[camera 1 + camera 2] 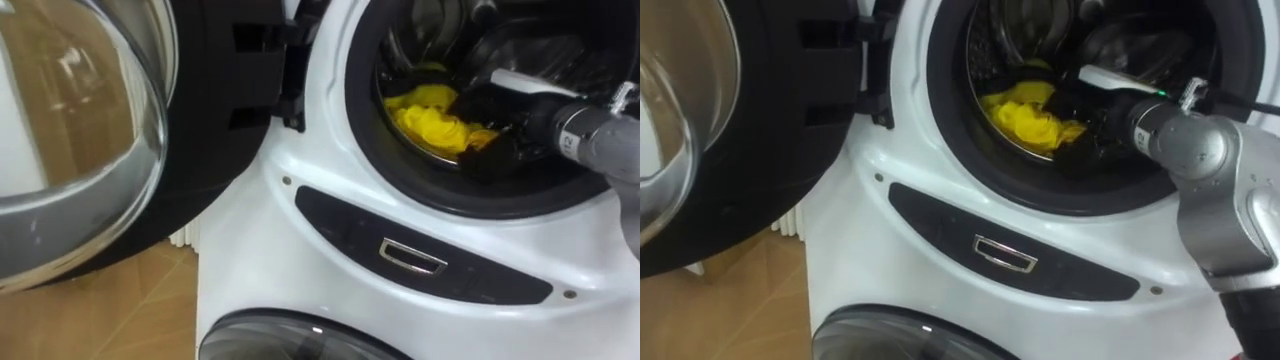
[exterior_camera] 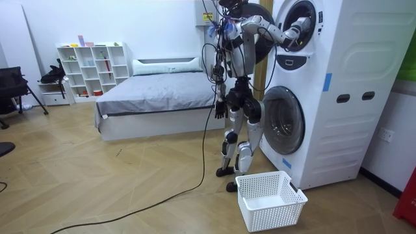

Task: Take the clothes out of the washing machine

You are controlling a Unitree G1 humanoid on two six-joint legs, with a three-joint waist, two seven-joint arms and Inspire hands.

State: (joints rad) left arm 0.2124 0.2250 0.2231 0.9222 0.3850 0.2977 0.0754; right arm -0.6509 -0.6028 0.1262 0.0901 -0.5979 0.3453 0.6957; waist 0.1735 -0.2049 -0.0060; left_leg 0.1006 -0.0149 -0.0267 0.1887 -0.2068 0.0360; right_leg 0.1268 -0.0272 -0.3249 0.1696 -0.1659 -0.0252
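A yellow cloth (image 1: pixel 432 120) lies bunched at the front left of the upper washing machine's drum (image 1: pixel 470 60), with dark laundry beside and behind it. My right hand (image 1: pixel 497 108) is inside the drum, just right of the yellow cloth and touching it; its dark fingers blend into the dark laundry. In the room view I stand close in front of the stacked machines (image 2: pixel 325 91) with my right arm raised into the upper drum (image 2: pixel 300 26). My left hand (image 2: pixel 220 109) hangs by my hip.
The upper machine's round glass door (image 1: pixel 80 130) stands swung open at my left. Below the drum's rim are a dark control panel (image 1: pixel 420 255) and the lower machine's door (image 2: pixel 283 120). A white laundry basket (image 2: pixel 270 198) sits on the wooden floor near my feet. A bed (image 2: pixel 156 97) stands behind me.
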